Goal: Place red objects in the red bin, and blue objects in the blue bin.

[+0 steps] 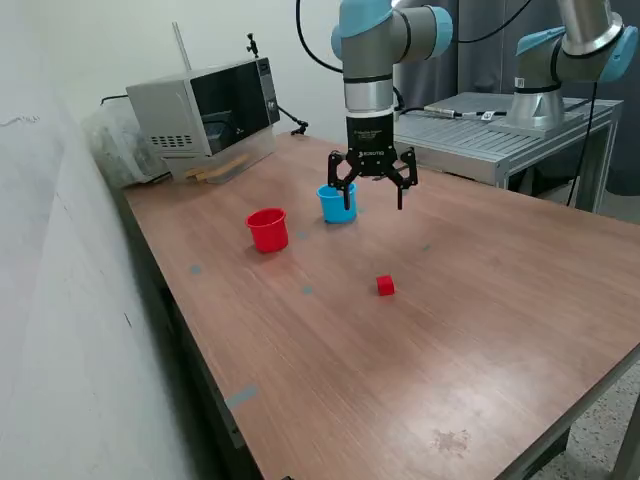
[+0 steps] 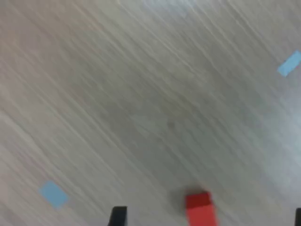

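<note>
Wood-grain tabletop fills most of what we see, with a white wall along the exterior view's left and a microwave at the table's far corner, about 10 o'clock from the table's middle. We find the gripper hanging above the table with its fingers spread apart and nothing between them. The blue bin stands upright just behind the gripper in that view, partly covered by one finger; we cannot tell whether they touch. The red bin stands upright near it, at roughly 8 o'clock from the blue bin. One red cube lies alone on the wood, at about 5 o'clock from the blue bin and well apart from both cups. In the blurred wrist view we see that cube between the dark fingertips, plus two bits of blue tape on the wood
</note>
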Controlling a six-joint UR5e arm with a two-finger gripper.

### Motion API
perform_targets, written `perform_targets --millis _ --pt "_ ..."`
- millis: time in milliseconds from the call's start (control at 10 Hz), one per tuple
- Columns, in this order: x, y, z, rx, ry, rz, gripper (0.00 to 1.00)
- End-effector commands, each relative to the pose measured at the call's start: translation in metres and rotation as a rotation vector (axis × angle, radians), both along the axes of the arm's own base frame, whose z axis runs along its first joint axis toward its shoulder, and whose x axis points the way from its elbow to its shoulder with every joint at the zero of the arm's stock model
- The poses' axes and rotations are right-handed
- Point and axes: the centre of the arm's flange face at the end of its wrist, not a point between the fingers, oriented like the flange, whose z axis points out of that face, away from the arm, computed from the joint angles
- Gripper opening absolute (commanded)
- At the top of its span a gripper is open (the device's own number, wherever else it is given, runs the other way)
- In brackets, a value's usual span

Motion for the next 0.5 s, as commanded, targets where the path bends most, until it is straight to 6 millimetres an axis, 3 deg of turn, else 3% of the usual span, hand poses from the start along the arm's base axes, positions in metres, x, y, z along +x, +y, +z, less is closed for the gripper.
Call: perform_targets --millis 0,200,400 --pt "0.012 -0.018 -0.005 0.01 -0.016 0.281 1.0" --pt "0.014 -0.035 -0.006 0.016 -0.012 0.388 1.0" --pt "0.017 -0.078 -0.031 -0.044 -0.034 0.446 1.0"
